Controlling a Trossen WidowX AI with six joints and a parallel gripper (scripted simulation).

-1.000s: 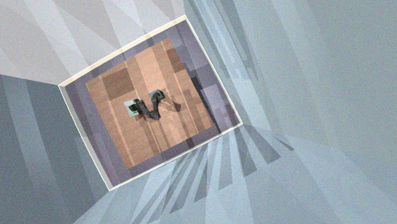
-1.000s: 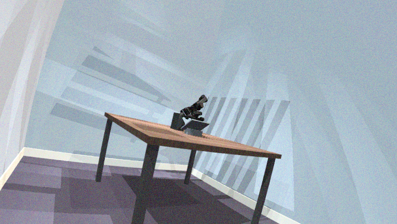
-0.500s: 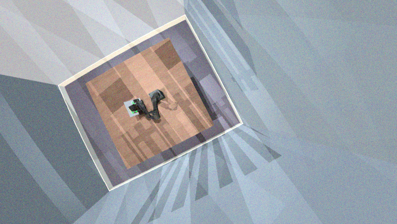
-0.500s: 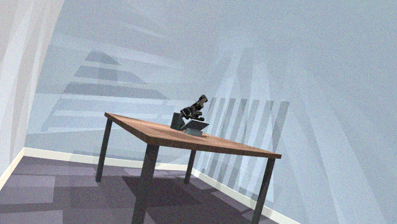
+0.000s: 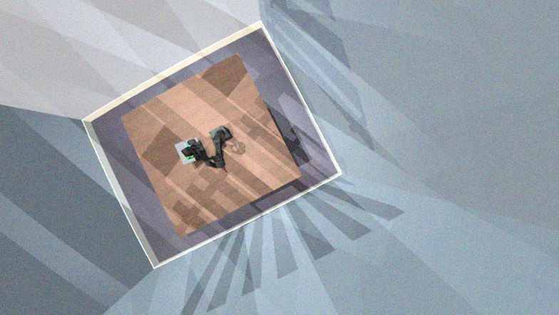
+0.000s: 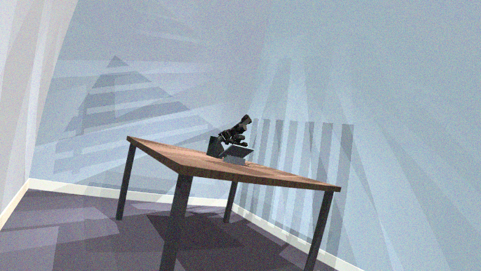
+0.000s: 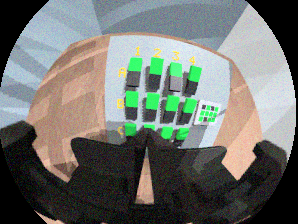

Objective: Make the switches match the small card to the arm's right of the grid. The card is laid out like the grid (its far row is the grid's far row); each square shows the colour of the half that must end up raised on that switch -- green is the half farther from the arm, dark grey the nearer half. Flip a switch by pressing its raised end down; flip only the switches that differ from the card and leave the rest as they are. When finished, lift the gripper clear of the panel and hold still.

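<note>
The tilted pale panel (image 5: 179, 146) (image 6: 237, 151) (image 7: 115, 65) carries green and dark grey switches in columns 1 to 4, rows A to C. In the wrist view the near half of switch A3 (image 7: 175, 83) looks lighter than those of switch A1, switch A2 (image 7: 155, 80) and switch A4 (image 7: 192, 86). Row B shows bright green far halves and dark near halves. My gripper (image 7: 147, 130) is shut and empty, its tips over row C near column 2, hiding most of that row's near halves. The card (image 7: 207, 113) shows dark first and third squares in its far row; its near row is blurred.
The panel stands on a grey block (image 6: 234, 159) on the wooden table (image 5: 219, 195) (image 6: 161, 154). The arm's base (image 5: 221, 133) (image 6: 214, 146) stands close beside the panel. The arm covers part of the panel in the top view. Patchy shadows cross the table.
</note>
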